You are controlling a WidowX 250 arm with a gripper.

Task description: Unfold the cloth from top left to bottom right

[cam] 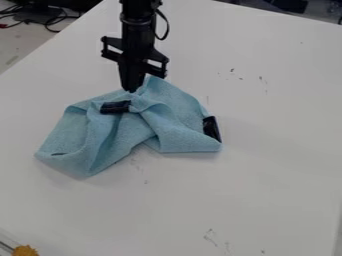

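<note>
Where the black two-finger gripper [132, 89] hangs, its tapered fingers meet in a narrow point at the upper edge of a light-blue, softly textured cloth [177, 130]; I can't tell whether any fabric is pinched between them. Left of centre on the smooth white table [267, 165], the cloth lies crumpled into two uneven lobes, ridged with loose folds. Two dark, glossy, oblong patches [115, 107] show on it. Something yellow and rough [25, 250] pokes in at the lower left corner.

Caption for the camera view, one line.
Black gripper at the top edge of a crumpled blue cloth on a white table.
</note>
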